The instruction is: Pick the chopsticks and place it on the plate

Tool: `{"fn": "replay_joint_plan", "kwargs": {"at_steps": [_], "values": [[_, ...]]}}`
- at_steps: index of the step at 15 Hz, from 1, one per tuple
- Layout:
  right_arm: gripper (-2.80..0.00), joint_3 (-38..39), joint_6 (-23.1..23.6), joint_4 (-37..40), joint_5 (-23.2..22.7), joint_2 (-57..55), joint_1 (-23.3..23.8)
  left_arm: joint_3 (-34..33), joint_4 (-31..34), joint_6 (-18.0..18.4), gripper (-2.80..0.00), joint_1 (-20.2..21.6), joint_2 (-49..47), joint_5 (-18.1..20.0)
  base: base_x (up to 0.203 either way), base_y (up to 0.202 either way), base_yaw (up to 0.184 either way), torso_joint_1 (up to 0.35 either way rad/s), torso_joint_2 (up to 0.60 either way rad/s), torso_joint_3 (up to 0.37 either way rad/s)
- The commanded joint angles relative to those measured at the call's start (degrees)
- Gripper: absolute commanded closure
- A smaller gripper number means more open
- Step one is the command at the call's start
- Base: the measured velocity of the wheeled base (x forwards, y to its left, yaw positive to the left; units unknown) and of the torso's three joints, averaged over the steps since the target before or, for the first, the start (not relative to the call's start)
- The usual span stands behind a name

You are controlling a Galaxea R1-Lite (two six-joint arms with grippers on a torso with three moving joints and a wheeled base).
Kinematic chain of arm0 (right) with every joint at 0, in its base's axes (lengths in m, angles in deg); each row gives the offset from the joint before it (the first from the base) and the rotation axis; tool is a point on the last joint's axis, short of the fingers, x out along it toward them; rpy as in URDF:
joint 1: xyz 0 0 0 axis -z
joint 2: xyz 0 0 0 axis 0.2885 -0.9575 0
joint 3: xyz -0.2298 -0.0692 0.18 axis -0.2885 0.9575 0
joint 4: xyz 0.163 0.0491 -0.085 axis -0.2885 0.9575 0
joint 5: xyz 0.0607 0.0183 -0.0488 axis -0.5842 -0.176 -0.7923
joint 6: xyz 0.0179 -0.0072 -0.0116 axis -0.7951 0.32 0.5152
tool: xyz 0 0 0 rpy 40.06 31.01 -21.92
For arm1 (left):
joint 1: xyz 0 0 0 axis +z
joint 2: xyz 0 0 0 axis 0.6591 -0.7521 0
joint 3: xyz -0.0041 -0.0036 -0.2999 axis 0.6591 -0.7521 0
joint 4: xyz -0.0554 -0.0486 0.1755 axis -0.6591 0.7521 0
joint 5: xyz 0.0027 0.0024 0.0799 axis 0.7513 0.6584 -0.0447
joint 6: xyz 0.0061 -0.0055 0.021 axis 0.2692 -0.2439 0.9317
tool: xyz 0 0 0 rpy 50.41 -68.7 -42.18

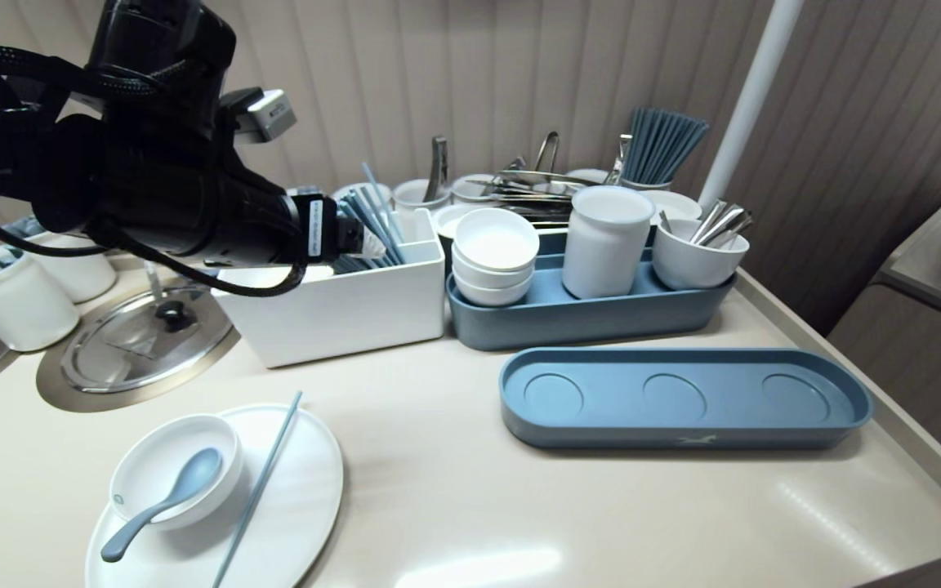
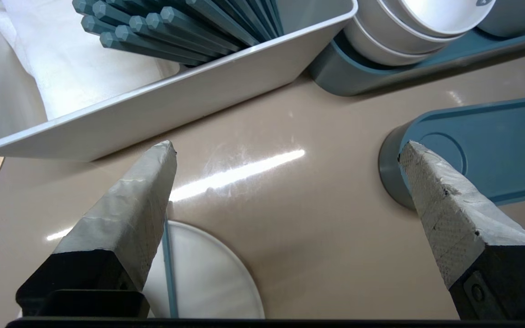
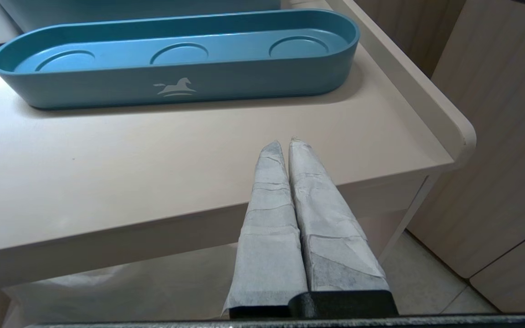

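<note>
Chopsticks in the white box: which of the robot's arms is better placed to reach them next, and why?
Probably left. The left gripper hangs open above the table beside the white box of chopsticks; the right gripper is shut, low off the table's edge, near the empty blue tray.

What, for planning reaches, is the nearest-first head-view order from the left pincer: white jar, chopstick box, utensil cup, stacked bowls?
1. chopstick box, by the left pincer
2. stacked bowls, just right of it
3. white jar, farther right
4. utensil cup, far right

A long blue tray [image 1: 683, 441] lies on the surface [image 1: 454, 490]; behind it, stacked bowls [image 1: 493, 257] and a white jar [image 1: 605, 241] stand in another tray [image 1: 585, 322]
</note>
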State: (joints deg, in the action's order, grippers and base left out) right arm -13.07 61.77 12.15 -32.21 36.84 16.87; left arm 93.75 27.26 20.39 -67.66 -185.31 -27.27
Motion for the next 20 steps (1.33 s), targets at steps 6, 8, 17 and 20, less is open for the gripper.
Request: {"fn": "replay_joint_plan", "kwargs": {"at_steps": [6, 8, 17, 20], "values": [[0.00, 0.0, 0.0, 0.0, 0.0, -0.1, 0.0, -1.1, 0.1, 0.3, 0.00, 0.0, 0.4, 0.0, 0.000, 0.000, 0.000, 0.000, 0.00, 0.000], [0.00, 0.0, 0.0, 0.0, 0.0, -0.1, 0.0, 0.7, 0.4, -0.1, 0.00, 0.0, -0.4, -0.1, 0.000, 0.000, 0.000, 0.000, 0.00, 0.000], [0.00, 0.0, 0.0, 0.0, 0.0, 0.0, 0.0, 2.3, -0.9, -4.7, 0.00, -0.3, -2.5, -1.5, 0.000, 0.000, 0.000, 0.000, 0.00, 0.000], [0.00, 0.0, 0.0, 0.0, 0.0, 0.0, 0.0, 6.7, -1.3, -11.1, 0.00, -2.7, -6.3, -9.8, 0.000, 0.000, 0.000, 0.000, 0.00, 0.000]]}}
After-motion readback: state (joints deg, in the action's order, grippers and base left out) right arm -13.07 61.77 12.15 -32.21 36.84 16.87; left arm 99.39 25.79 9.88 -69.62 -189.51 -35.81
